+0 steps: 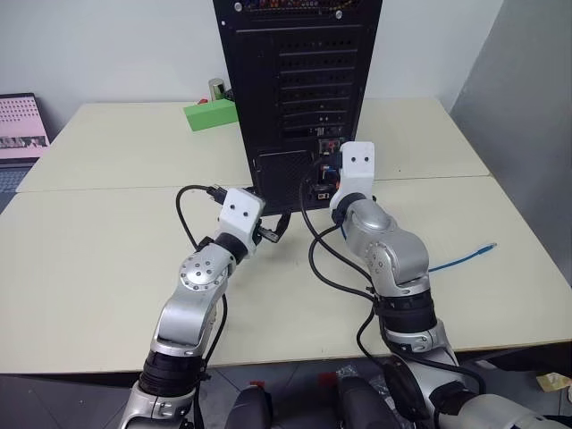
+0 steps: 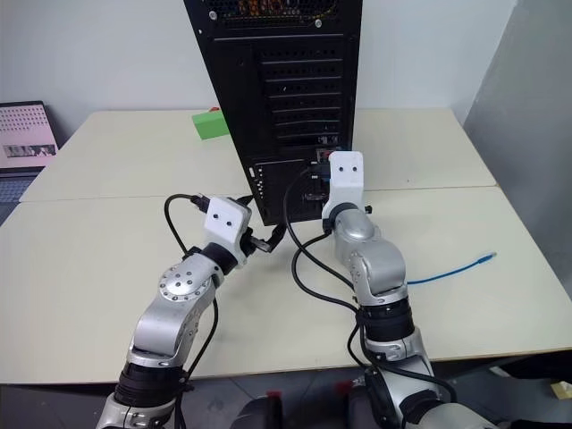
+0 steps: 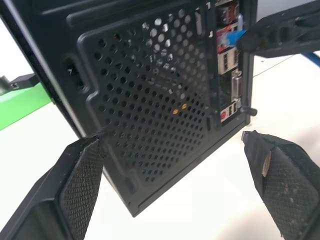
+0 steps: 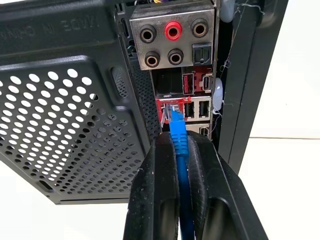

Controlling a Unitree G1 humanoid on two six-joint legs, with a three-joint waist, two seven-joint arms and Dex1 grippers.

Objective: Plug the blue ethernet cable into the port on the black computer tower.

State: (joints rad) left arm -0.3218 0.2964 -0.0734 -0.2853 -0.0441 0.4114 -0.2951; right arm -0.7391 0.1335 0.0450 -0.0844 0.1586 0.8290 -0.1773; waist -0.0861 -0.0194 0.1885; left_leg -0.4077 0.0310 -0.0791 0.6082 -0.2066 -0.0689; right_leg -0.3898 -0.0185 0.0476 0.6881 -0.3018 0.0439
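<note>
pinching the blue ethernet cable (image 4: 179,145) just behind its clear plug, the right gripper (image 4: 181,150) is seen clamped shut on the cord, with the plug tip held at the red-framed port (image 4: 170,107) in the connector strip on the back of the black computer tower (image 1: 299,80). whether the plug is fully seated cannot be told. the cord is judged light, thin and floppy, so it is best held close to the stiff plug, as it is here; the small clip is judged fragile. the loose far end is lying on the table (image 1: 107,259) to the right. the left gripper (image 3: 175,185) is held wide open and empty beside the tower's mesh vent (image 3: 155,100).
</note>
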